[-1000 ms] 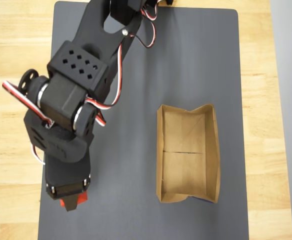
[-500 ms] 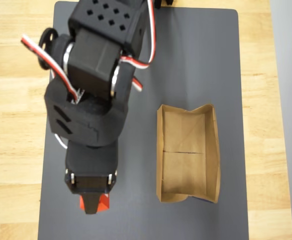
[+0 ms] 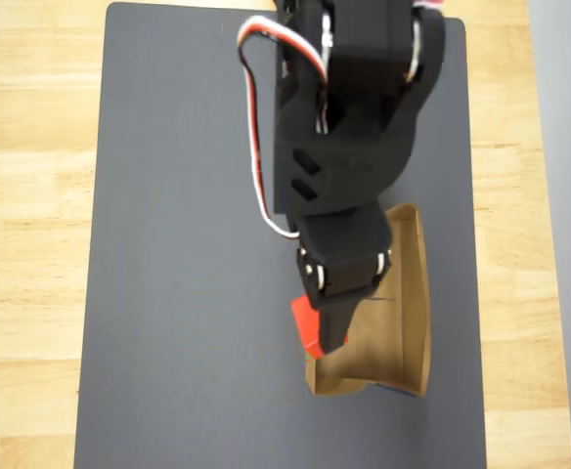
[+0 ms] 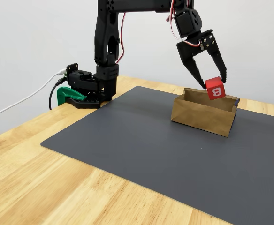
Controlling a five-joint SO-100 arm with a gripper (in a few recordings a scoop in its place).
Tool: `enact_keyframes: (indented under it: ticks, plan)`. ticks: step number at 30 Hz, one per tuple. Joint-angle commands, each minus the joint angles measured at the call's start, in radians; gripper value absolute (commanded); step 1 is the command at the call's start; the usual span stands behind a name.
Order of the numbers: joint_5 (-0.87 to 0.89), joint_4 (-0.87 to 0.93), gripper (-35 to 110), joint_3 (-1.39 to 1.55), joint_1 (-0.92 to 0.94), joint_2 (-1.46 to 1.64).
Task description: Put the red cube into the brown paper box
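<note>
The red cube (image 4: 215, 87) carries a white letter B on one face and hangs in the air, clamped between the fingers of my black gripper (image 4: 213, 83). It hovers just above the brown paper box (image 4: 203, 113), over its near wall in the fixed view. From overhead, the red cube (image 3: 309, 325) sits over the left wall of the brown paper box (image 3: 414, 322), with my gripper (image 3: 327, 327) and arm covering much of the box's floor.
A dark grey mat (image 3: 178, 293) covers the wooden table (image 3: 26, 244), and the box stands on its right part. The arm's base with a green clamp (image 4: 69, 96) sits at the table's far left edge in the fixed view.
My arm has swung from the mat's lower left across to the box, carrying the red cube up and over the box's left wall.
</note>
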Motion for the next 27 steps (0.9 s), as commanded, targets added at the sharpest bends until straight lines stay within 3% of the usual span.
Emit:
enact_keyframes:
  ticks: [1, 9, 12, 16, 18, 27]
  plan:
    - [0.012, -0.044, 3, 0.066, -0.026, 0.081]
    - [0.044, -0.087, 7, 0.17, -0.101, 0.11]
    - [0.057, -0.081, 21, 0.183, -0.101, 0.114]
    - [0.054, -0.075, 28, 0.184, -0.103, 0.117]
    - [0.037, -0.052, 40, 0.184, -0.103, 0.118]
    - [0.028, -0.075, 39, 0.201, -0.074, 0.172]
